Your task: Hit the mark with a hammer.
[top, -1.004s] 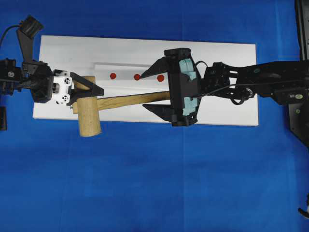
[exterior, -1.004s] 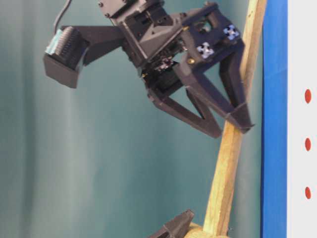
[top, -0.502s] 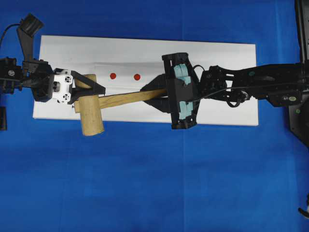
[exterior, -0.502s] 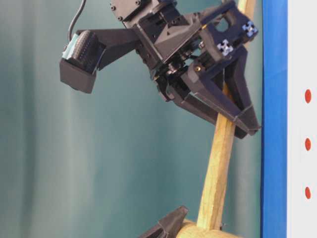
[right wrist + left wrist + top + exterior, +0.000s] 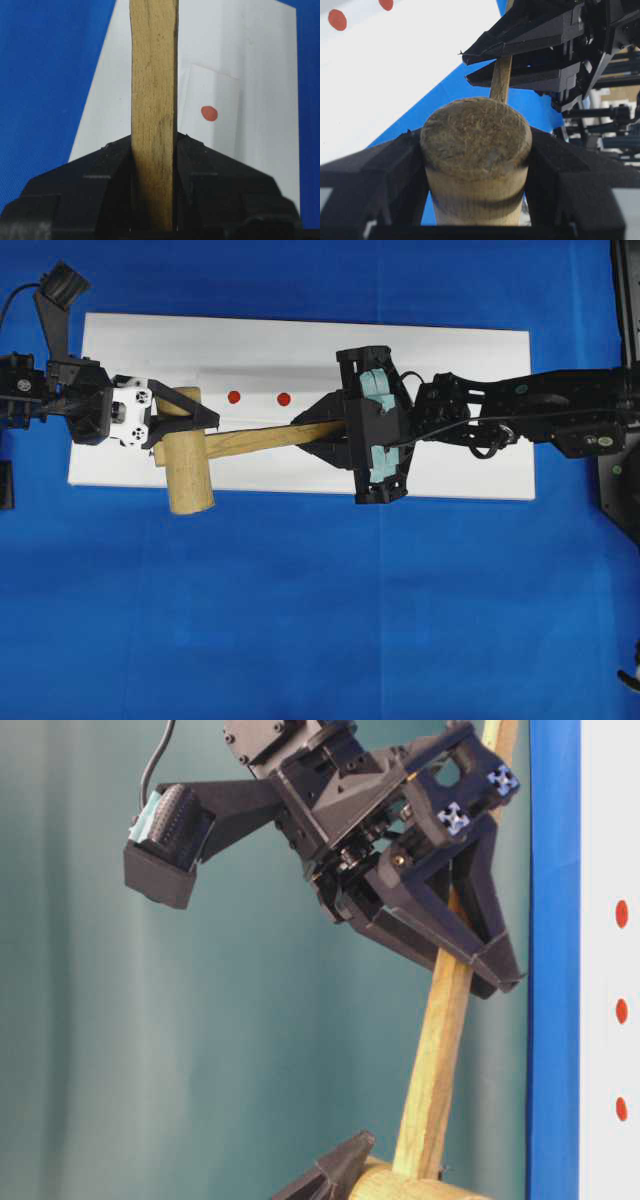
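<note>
A bright blue cloth covers the counter (image 5: pixel 300 620) from edge to edge in the overhead view; on it lies a long white board (image 5: pixel 450 350), its long side running left to right, with a paler strip of paper (image 5: pixel 260 380) laid along its middle. Two red dots (image 5: pixel 233 397) show on that strip, side by side, and the table-level view shows three in a row along the white surface (the third is hidden overhead under the right arm).

The hammer (image 5: pixel 250 443) stretches across the board from left to right; its thick cylindrical head (image 5: pixel 187 465) sits at the board's left end, with the near end of the head jutting past the board's near edge over the blue cloth. The slim squared handle (image 5: pixel 270 438) slants down toward the board to the right, as the table-level view shows.

The left pincer (image 5: pixel 185 420) stands half wide, its black fingers (image 5: pixel 380 180) clasping the head on both sides; the right pincer (image 5: pixel 322 432) is drawn in tight on the handle, its fingers (image 5: pixel 200 170) pressed against the wood on either side.

Behind the arms at table level hangs a plain dull teal backdrop (image 5: pixel 150 1050); at the far right of the overhead view a dark frame (image 5: pixel 625 300) edges the counter.
</note>
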`<action>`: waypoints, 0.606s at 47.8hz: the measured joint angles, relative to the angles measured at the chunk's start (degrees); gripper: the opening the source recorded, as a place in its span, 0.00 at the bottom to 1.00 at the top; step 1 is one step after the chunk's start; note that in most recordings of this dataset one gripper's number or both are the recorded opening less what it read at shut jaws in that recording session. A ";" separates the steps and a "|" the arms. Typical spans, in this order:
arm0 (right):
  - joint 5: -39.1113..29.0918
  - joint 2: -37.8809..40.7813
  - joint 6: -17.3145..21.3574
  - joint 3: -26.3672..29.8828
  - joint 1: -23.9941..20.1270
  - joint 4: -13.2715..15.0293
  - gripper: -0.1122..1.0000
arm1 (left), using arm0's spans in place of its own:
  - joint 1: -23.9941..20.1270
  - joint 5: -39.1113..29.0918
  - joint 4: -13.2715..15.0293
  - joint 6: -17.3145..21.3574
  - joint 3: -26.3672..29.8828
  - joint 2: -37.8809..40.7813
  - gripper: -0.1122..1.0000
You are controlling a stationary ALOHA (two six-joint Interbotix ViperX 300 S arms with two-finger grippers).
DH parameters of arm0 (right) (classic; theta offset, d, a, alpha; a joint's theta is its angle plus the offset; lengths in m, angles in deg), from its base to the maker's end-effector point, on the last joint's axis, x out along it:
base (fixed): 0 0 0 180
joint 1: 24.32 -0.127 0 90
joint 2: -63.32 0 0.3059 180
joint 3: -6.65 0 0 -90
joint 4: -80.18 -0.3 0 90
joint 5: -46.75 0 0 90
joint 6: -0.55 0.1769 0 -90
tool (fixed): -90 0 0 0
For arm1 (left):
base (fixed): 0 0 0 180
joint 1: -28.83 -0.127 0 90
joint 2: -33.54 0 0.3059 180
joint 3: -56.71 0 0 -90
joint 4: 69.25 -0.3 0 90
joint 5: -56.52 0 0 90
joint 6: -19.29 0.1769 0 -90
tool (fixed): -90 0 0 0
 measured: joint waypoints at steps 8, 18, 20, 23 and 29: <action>0.09 0.00 -0.09 0.09 0.00 0.00 0.16 | -0.53 -0.62 0.09 0.00 0.00 -0.70 0.57; 0.09 0.09 0.09 0.09 -0.09 0.00 0.16 | -0.70 -0.62 0.00 1.14 0.09 -1.14 0.91; 0.09 0.09 0.26 0.09 -0.09 0.00 0.16 | -0.79 -0.62 0.00 1.49 0.09 -1.14 0.90; 0.09 0.00 0.53 0.00 0.00 0.00 0.16 | -0.79 -0.62 0.00 1.58 0.09 -1.23 0.89; 0.09 -1.85 0.70 -1.67 -0.18 -0.18 0.16 | -0.97 -0.88 0.00 1.67 -0.26 -2.37 0.89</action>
